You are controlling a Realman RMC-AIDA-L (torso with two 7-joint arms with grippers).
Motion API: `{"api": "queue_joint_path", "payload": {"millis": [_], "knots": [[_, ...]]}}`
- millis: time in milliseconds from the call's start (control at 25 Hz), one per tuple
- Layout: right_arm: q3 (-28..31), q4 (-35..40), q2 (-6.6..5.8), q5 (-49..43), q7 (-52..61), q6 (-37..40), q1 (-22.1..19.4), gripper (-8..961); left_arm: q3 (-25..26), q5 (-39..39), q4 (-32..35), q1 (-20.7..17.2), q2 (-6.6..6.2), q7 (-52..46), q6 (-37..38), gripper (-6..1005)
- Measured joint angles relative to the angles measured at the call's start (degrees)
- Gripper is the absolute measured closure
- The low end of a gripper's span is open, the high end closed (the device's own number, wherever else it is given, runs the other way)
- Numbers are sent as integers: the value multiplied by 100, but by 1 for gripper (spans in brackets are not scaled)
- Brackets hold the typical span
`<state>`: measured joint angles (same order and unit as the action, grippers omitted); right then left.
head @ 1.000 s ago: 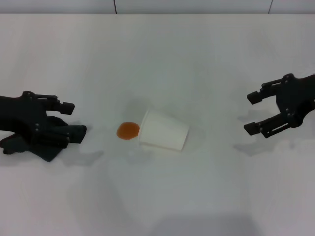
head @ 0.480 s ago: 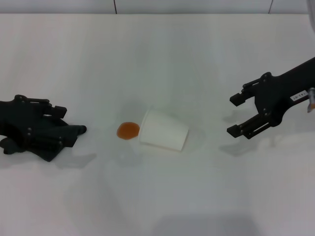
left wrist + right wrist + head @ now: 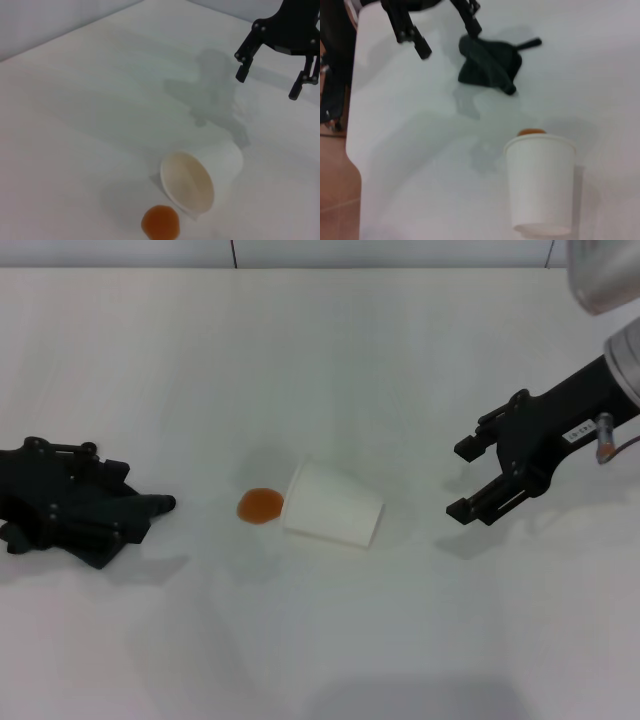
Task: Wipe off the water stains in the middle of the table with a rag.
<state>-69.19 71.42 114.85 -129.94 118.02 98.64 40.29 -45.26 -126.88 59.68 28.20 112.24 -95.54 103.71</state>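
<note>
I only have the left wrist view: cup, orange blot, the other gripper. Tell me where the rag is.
Observer: The rag lies on the table at the robot's left, well apart from the water stains.
Operator: Report my left gripper.
Observer: The left gripper is right over the rag with its fingers open. It is not touching the cloth.
Operator: Say what lies between rag and blot.
Observer: Bare table only. The tipped paper cup lies on the blot's other side, toward the right gripper.
</note>
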Motion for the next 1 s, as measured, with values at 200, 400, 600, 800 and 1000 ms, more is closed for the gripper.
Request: {"api": "queue_joint_path", "payload": {"millis": [200,400,600,800,1000], "knots": [[-257,-23,3,-119,349,-23,247,115,0,-95,0,-19,-56,0,50,152],[-440,-94,9,-269,691,-7,516,115,0,-255,0,-25,-62,8,63,152],[-692,-266,24,-452,992,-43,801,115,0,-463,0,-26,-62,20,63,152],[-960,-428,46,-519,1336,-137,1074,114,16,-569,0,-35,-63,62,55,152],[-1216,-475,55,-558,1750,-335,1289,114,37,-583,33,-102,-113,122,28,152]]}}
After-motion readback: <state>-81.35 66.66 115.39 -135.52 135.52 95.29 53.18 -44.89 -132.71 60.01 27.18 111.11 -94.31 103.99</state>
